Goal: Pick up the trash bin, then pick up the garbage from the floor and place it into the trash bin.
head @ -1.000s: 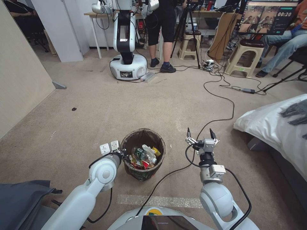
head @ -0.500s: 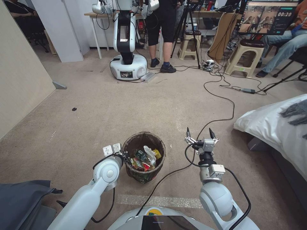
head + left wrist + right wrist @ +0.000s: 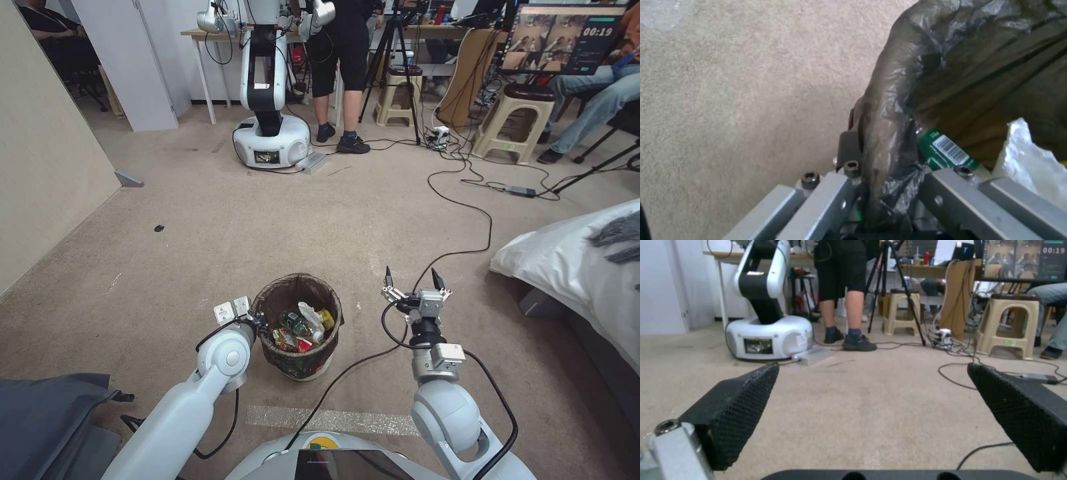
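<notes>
Head view: trash bin [image 3: 297, 327] stands upright on the carpet [image 3: 267, 227], just ahead of the robot's base, between the two arms. Dark bag wraps its rim. Garbage [image 3: 301, 327] lies inside: green-labelled bottle, white tissue, red and yellow wrappers. Left gripper [image 3: 259, 325] sits at the bin's left rim, fingers mostly hidden behind the wrist. Right gripper [image 3: 409, 279] hovers above the carpet just right of the bin, apart from it, fingers spread wide, holding nothing. A black cable [image 3: 460, 220] runs across the floor past it. White bedding [image 3: 573, 267] at the right edge.

Left wrist view adds what the head view hides: the left gripper [image 3: 882, 186] is clamped on the bin [image 3: 978, 73] rim, one finger outside the wall, one inside, bag film bunched between them. Green bottle label with barcode [image 3: 945, 150] and white tissue [image 3: 1031, 156] lie right at the inner finger.

Right wrist view: the right gripper's [image 3: 871, 413] two black textured pads [image 3: 733, 406] stand far apart over bare carpet, pointing toward another white robot base [image 3: 769, 336] and stools [image 3: 1009, 326] well apart across the room.
</notes>
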{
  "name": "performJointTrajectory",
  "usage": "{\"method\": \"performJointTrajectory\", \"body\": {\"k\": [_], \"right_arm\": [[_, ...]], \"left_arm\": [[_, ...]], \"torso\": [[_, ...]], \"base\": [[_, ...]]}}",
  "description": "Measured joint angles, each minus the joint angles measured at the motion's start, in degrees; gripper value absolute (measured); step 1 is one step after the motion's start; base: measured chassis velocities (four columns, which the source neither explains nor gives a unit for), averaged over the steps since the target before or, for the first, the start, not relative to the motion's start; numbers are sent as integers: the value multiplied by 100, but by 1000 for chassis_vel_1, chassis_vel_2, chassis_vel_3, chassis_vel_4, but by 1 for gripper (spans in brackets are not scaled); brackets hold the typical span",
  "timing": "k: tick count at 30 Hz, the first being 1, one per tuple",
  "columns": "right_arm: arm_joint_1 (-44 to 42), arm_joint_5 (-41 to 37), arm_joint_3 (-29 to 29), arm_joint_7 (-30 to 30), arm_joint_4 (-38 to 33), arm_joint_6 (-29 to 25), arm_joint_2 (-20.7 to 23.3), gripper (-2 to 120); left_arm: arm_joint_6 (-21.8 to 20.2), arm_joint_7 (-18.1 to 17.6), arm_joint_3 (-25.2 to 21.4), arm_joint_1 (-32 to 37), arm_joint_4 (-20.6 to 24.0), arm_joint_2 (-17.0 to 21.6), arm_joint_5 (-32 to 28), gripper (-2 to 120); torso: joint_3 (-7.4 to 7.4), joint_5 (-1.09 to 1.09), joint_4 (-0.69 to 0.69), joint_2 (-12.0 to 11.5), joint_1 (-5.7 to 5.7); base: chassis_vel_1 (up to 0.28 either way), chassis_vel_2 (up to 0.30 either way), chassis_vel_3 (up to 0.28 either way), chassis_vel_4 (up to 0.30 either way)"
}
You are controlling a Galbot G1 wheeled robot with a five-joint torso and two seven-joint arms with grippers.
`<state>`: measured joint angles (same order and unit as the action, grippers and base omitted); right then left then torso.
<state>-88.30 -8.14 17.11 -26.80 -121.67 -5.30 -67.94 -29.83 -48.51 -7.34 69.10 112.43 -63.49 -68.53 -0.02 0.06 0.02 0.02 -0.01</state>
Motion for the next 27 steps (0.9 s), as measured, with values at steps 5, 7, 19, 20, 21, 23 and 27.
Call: {"method": "performJointTrajectory", "body": {"k": [5,7,19,20,21,23,27], "right_arm": [[21,3,-35,0,10,0,-5,100],[29,4,-45,0,12,0,-4,100],[24,32,-113,1,24,2,-35,100],[24,32,-113,1,24,2,-35,100],[21,34,-114,3,24,3,-35,100],[-2,45,-114,4,31,0,-35,100],[-20,62,-122,5,32,-8,-59,100]], "left_arm": [[7,66,3,-24,-152,-34,87,0],[13,89,4,-29,-196,-44,115,0],[25,140,8,30,-217,-41,243,23],[25,140,8,30,-217,-41,243,23],[35,160,8,43,-195,-41,260,28],[68,216,9,59,-149,-39,274,37],[117,298,20,69,-77,-31,276,48]], "torso": [[-2,0,0,2,-1],[-2,0,0,2,-1],[2,-4,-1,0,0],[2,-4,-1,0,0],[3,-5,0,-1,0],[4,-8,-2,-2,1],[6,-11,-3,-3,1]], "base": [[0,0,0,0],[0,0,0,0],[0,0,0,0],[0,0,0,0],[0,0,0,0],[0,0,0,0],[0,0,0,0]]}}
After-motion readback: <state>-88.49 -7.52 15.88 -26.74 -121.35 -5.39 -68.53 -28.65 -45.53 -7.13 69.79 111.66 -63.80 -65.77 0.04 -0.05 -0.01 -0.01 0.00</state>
